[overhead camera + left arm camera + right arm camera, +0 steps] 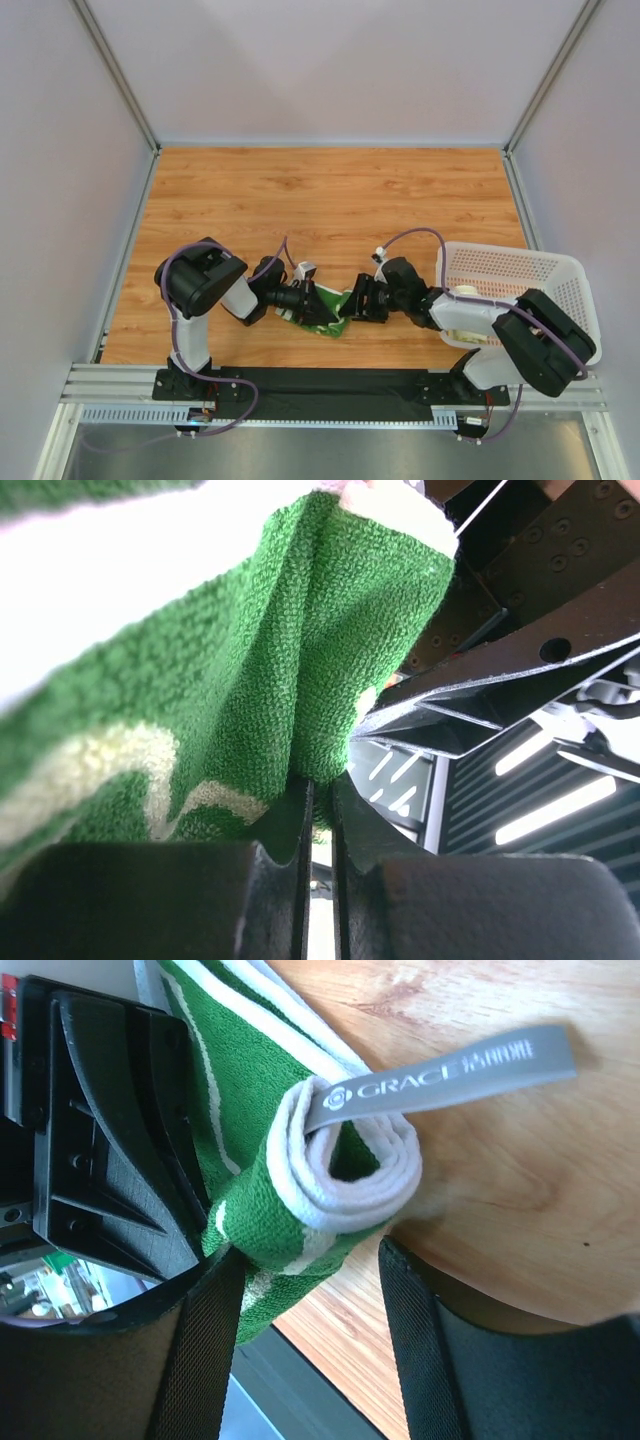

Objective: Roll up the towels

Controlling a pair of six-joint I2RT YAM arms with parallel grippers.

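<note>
The dark green towel (335, 305) with cream prints lies bunched on the wooden table between my two grippers. My left gripper (316, 305) is shut on a fold of it; in the left wrist view the cloth (250, 680) is pinched between the nearly closed jaws of that gripper (320, 795). My right gripper (354, 300) is open. In the right wrist view the towel's rolled end (340, 1175), white-edged with a grey label (450, 1065), sits between the fingers of that gripper (310, 1260), touching the left finger (205, 1330). A pale yellowish roll (466, 293) seems to lie in the basket's near left corner.
A white perforated basket (520, 270) stands at the right, close behind my right arm. The black base rail (330, 380) runs along the table's near edge, just below the towel. Grey walls enclose the table on three sides.
</note>
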